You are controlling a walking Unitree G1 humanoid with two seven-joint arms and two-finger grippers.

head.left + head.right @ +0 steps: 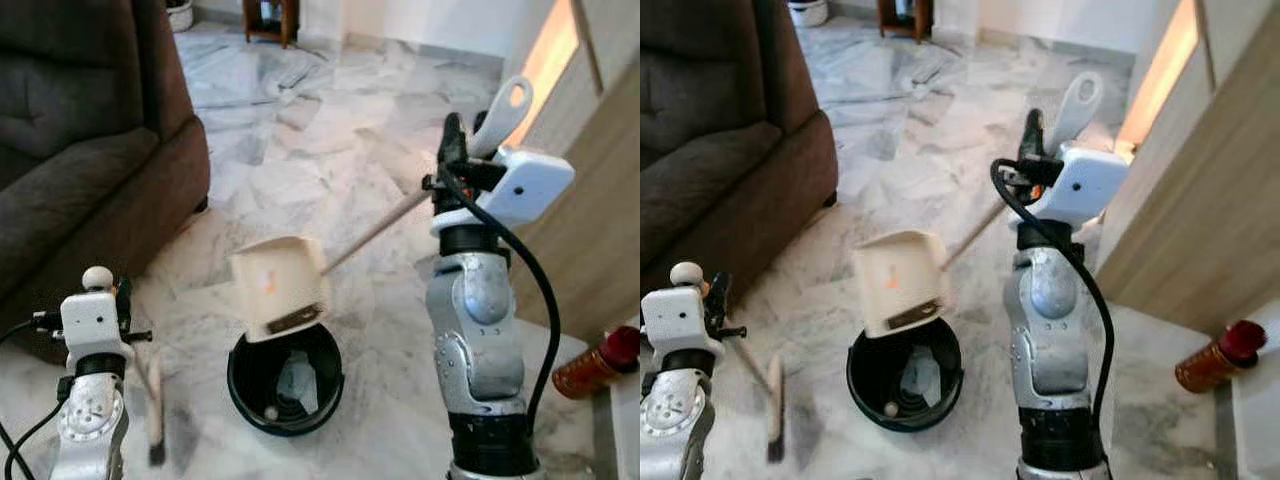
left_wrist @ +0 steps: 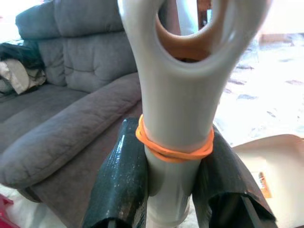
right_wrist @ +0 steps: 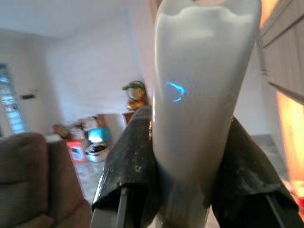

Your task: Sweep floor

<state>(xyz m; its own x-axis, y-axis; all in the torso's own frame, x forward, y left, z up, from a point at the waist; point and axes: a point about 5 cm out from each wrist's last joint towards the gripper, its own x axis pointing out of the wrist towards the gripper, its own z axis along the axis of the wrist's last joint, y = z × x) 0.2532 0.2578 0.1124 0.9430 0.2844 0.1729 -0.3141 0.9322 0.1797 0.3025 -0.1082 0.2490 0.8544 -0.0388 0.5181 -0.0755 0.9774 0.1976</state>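
Right gripper (image 3: 183,190) clamped on dustpan (image 1: 280,285) handle, tipped over black bin (image 1: 285,378); left gripper (image 2: 173,190) clamped on broom (image 1: 153,400) (sofa (image 1: 80,150) far left, 1 bottle (image 1: 597,363) right).

A pale grey handle (image 3: 199,109) was seen clamped between the two black fingers (image 3: 130,166) of the right gripper (image 3: 190,175), rising past the frame edge. A blue glint was noted on its surface. Behind, a white-walled room, a brown sofa (image 3: 33,175) and clutter (image 3: 85,137) on the floor were recorded, blurred.

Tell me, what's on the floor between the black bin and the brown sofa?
The broom that the left gripper holds stands there on bare marble floor, between the black bin and the sofa, in the eye views.
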